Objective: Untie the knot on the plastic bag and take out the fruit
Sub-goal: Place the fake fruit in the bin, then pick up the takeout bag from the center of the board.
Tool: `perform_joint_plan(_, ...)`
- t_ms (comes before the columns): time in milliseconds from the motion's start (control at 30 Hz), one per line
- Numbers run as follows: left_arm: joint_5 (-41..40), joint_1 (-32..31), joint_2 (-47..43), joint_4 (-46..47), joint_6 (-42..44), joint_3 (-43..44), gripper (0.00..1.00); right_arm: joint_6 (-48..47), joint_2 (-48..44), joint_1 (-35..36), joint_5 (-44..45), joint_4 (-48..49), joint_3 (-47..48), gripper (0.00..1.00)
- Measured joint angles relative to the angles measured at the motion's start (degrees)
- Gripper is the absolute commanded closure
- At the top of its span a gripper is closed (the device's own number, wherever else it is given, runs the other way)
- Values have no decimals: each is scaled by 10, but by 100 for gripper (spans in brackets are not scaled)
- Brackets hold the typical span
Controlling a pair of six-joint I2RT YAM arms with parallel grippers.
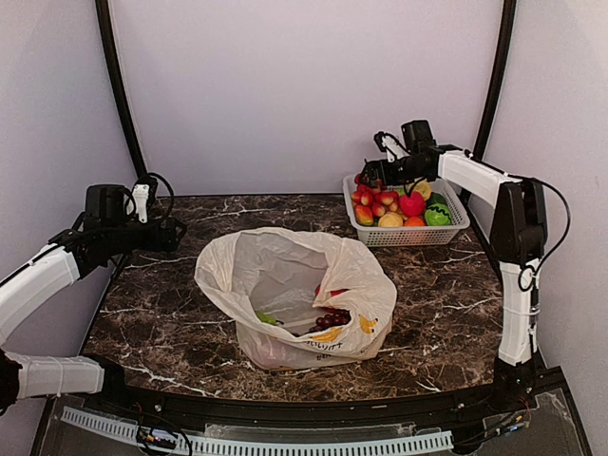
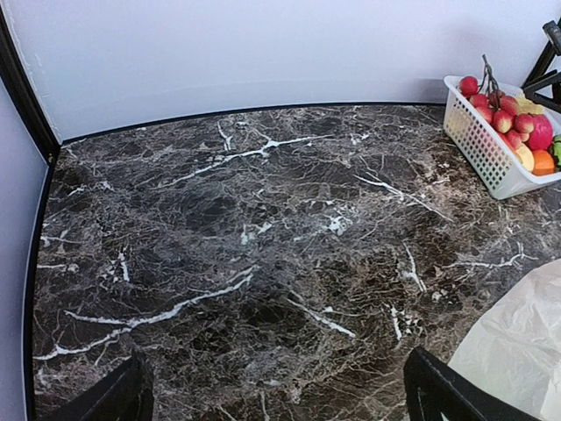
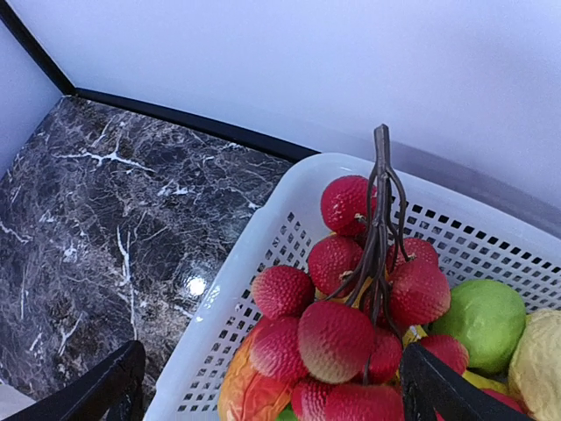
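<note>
Pale lilac walls (image 1: 304, 85) close in a dark, white-veined marble worktop (image 1: 161, 313).

From above, the plastic bag (image 1: 285, 271) sits in the middle of the worktop with its mouth slack and gaping upward. Low in it lies some fruit (image 1: 332, 319): a dark grape bunch, with a red piece just behind it and a green piece (image 1: 267, 318) to its left. A white mesh basket (image 1: 456, 228), heaped with more toy fruit, stands at the back right corner, close behind the bag's right side. The right fingers (image 1: 372, 174) hang over the basket's left end. The left fingers (image 1: 171, 235) hover above the worktop's left edge, away from the bag.

The left wrist view is mostly bare marble. Its two dark fingers show at the bottom, spread wide with only worktop between them. A fold of the bag fills the lower right corner, near one finger, and the basket sits far off at the upper right.

The right wrist view looks down onto the basket's back left corner. A red berry bunch (image 3: 337, 338) rests on the heap (its brown stem (image 3: 381, 175) upright), beside a green fruit (image 3: 486, 320). The fingers stand wide apart on either side of the bunch and clamp nothing.
</note>
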Motion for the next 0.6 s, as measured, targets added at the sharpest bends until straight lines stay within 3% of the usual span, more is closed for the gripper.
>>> perform_joint_plan(167, 40, 0, -25, -45, -40, 20, 1, -2, -74, 0, -2, 0, -39, 1)
perform_joint_plan(400, 160, -6, -79, -82, -157, 43, 1, 18, -228, 12, 6, 0, -147, 1)
perform_joint_plan(600, 193, -84, -107, -114, -229, 43, 1, 52, -348, 74, 26, -7, -230, 1)
